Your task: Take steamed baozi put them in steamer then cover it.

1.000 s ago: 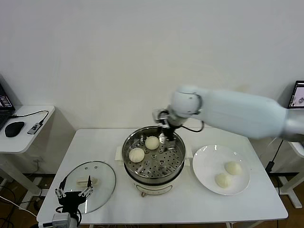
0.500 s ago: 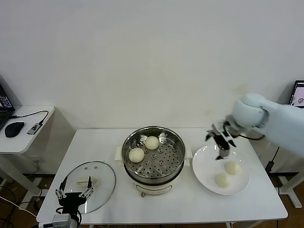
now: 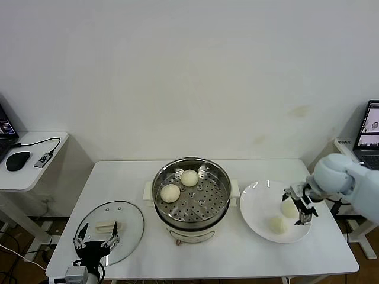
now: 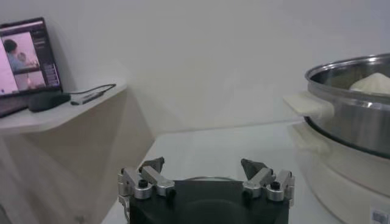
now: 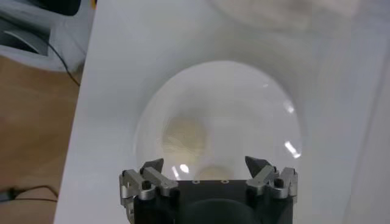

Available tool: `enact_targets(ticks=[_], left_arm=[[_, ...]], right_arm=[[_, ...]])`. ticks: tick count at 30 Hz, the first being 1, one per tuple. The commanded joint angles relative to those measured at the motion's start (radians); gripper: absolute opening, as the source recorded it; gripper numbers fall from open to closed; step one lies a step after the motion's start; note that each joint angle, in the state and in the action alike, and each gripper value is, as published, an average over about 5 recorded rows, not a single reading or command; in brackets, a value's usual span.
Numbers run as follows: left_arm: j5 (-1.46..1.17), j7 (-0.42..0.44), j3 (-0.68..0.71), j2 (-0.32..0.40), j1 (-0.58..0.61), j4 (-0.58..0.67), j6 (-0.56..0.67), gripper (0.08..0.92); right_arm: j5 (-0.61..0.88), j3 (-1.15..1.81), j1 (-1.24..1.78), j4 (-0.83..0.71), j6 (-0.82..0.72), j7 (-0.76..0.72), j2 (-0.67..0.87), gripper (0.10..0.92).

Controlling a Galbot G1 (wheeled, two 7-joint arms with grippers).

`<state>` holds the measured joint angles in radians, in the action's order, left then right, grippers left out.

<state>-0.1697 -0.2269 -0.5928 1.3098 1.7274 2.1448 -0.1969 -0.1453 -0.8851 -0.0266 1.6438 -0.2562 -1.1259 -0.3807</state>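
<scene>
Two cream-white baozi (image 3: 189,177) (image 3: 170,193) lie on the perforated tray of the steel steamer (image 3: 219,200) at the table's middle. Two more baozi (image 3: 289,209) (image 3: 276,224) lie on the white plate (image 3: 256,206) to its right. My right gripper (image 3: 299,205) is open and empty just above the plate's farther baozi; the right wrist view shows one bun (image 5: 184,137) ahead of the open gripper (image 5: 204,165). The glass cover (image 3: 131,218) lies flat at the front left. My left gripper (image 3: 95,235) is open, well up over the cover's near edge.
A side desk (image 3: 35,165) with a mouse stands to the left of the table. The steamer's side handle (image 4: 308,105) and wall show close by in the left wrist view. A laptop (image 3: 369,136) stands at the far right.
My right gripper has swung from above the steamer rightward across to the plate and now hovers over the farther baozi there, empty. The left arm has barely moved.
</scene>
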Motion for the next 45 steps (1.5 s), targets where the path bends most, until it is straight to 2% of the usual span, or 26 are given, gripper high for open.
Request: enact_targets(ticks=[1, 23, 29, 39, 45], left_arm=[[-0.044, 0.013, 0.001, -0.001, 0.001, -0.004, 0.001, 0.823], [-0.007, 0.011, -0.004, 0.003, 0.0, -0.013, 0.007, 0.823], [-0.005, 0.01, -0.005, 0.003, 0.0, -0.014, 0.007, 0.823], [-0.002, 0.008, -0.003, 0.007, 0.0, -0.011, 0.007, 0.823], [-0.001, 0.008, -0.003, 0.006, 0.003, -0.004, 0.006, 0.823]], right_arm=[[-0.053, 0.115, 0.2, -0.022, 0.009, 0.025, 0.011, 0.823], [-0.047, 0.169, 0.257, -0.188, -0.032, 0.102, -0.148, 0.81], [-0.031, 0.165, 0.254, -0.194, -0.04, 0.098, -0.164, 0.755], [-0.026, 0.165, 0.247, -0.187, -0.043, 0.09, -0.161, 0.586], [0.004, 0.147, 0.168, -0.153, -0.04, 0.067, -0.123, 0.554]])
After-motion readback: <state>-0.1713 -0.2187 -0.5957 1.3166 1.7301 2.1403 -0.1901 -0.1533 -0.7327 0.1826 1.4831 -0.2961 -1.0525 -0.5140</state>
